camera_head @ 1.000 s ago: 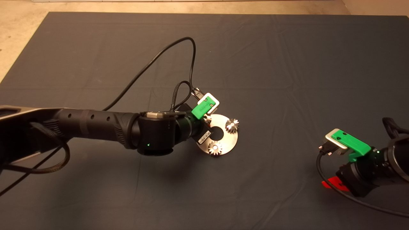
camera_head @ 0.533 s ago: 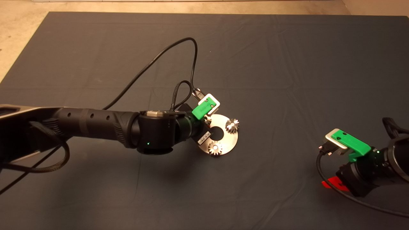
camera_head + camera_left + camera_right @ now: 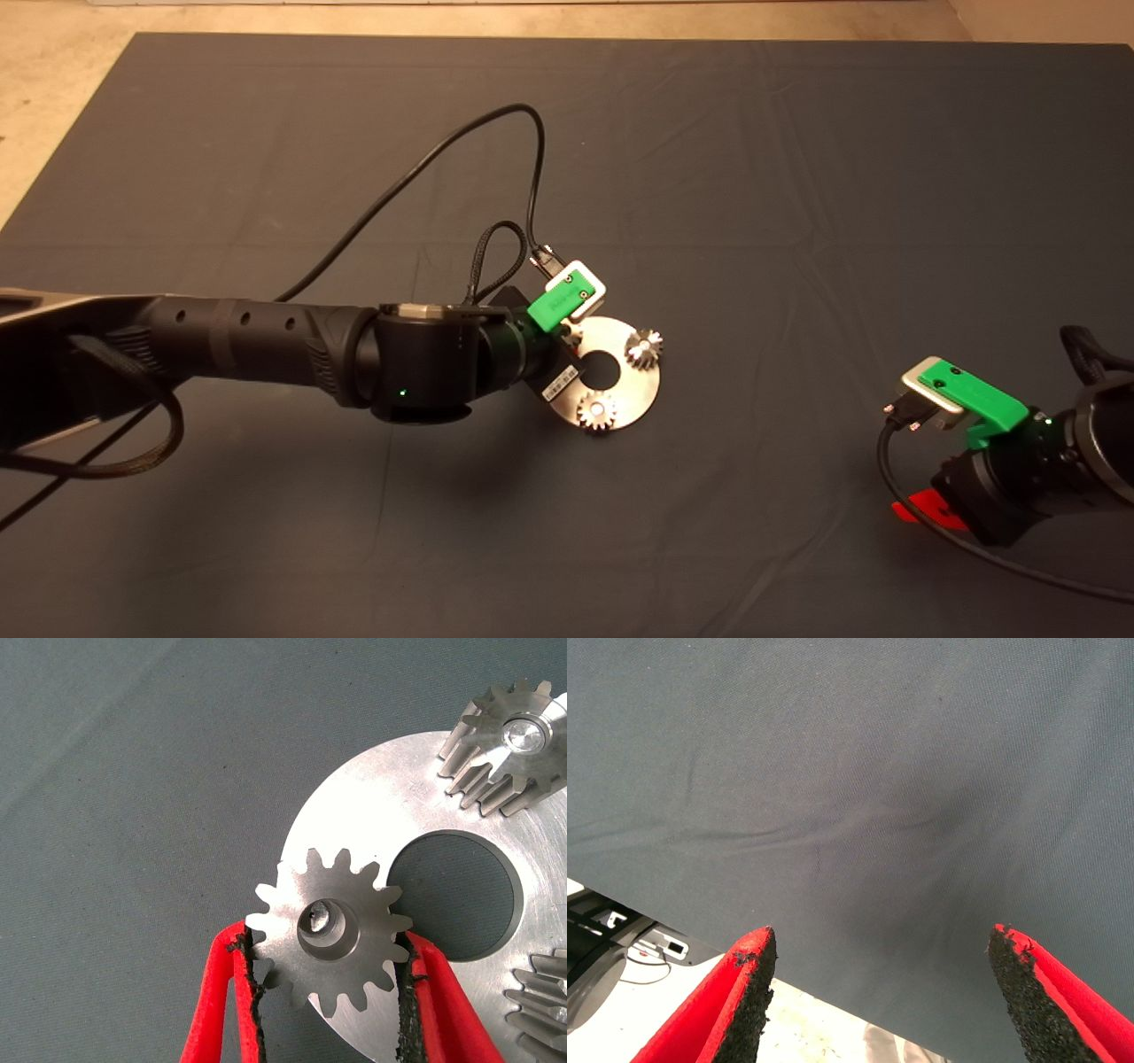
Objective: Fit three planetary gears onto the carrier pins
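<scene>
The shiny round disc point(image 3: 638, 383) lies mid-mat with a central hole. Two planetary gears sit on carrier pins: one on the far side point(image 3: 644, 346), one on the near side point(image 3: 598, 412). In the left wrist view one of them point(image 3: 505, 735) shows its pin's bright top in the bore. My left gripper point(image 3: 330, 964) is shut on another planetary gear point(image 3: 330, 939), held flat over the disc's point(image 3: 372, 806) rim. A silver pin tip shows off-centre inside its bore. In the head view the left wrist hides most of this gear. My right gripper point(image 3: 881, 943) waits open at the mat's lower right.
Black cables point(image 3: 443, 168) loop from the left wrist over the mat behind the disc. The right arm's cable point(image 3: 974, 549) trails along the mat's near right. Bare floor point(image 3: 53, 97) borders the mat at the far left.
The left arm has drawn back slightly to the left, and its cable loop has shifted with it. Disc, the two seated gears and the right arm have stayed put.
</scene>
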